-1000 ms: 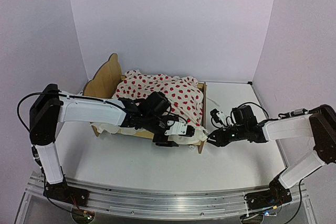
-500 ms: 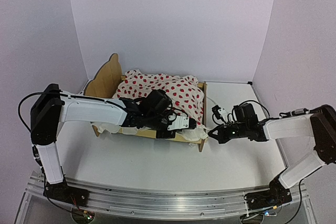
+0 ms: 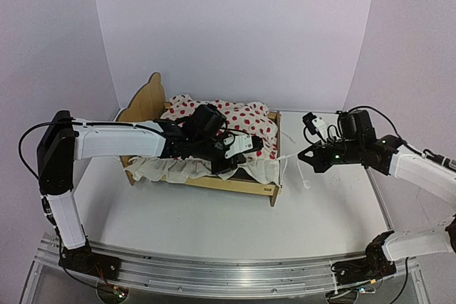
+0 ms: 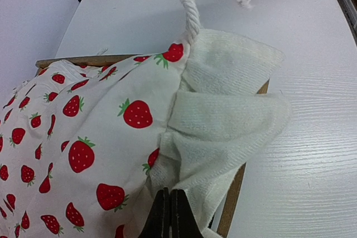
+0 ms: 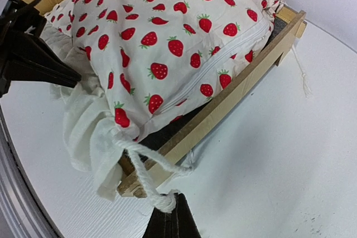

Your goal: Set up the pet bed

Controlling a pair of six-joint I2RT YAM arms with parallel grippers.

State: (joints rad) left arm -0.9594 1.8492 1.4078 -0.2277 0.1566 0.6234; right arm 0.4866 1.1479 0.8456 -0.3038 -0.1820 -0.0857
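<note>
The pet bed point(image 3: 235, 184) is a light plywood frame with a scalloped headboard point(image 3: 146, 101), set mid-table. A white blanket printed with red strawberries point(image 3: 246, 120) is heaped on it, and its cream ruffle point(image 3: 164, 169) hangs over the near rail. My left gripper point(image 3: 256, 145) is over the foot end, shut on a fold of that ruffle point(image 4: 223, 137). My right gripper point(image 3: 303, 155) hovers right of the bed's foot corner, shut on the knotted white cord point(image 5: 146, 176) that comes out of the blanket's corner. The bed's rail point(image 5: 240, 90) and dark felt base point(image 5: 167, 129) show under the blanket.
A second loose cord end point(image 5: 304, 82) trails on the white table point(image 3: 214, 226) beyond the foot of the bed. An aluminium rail point(image 3: 214, 268) runs along the near edge. Pale walls close in the back and both sides.
Both grippers have shut, the left on the ruffle and the right on the cord. The left has drawn back over the bed. The right arm has risen and moved right, pulling the cord out.
</note>
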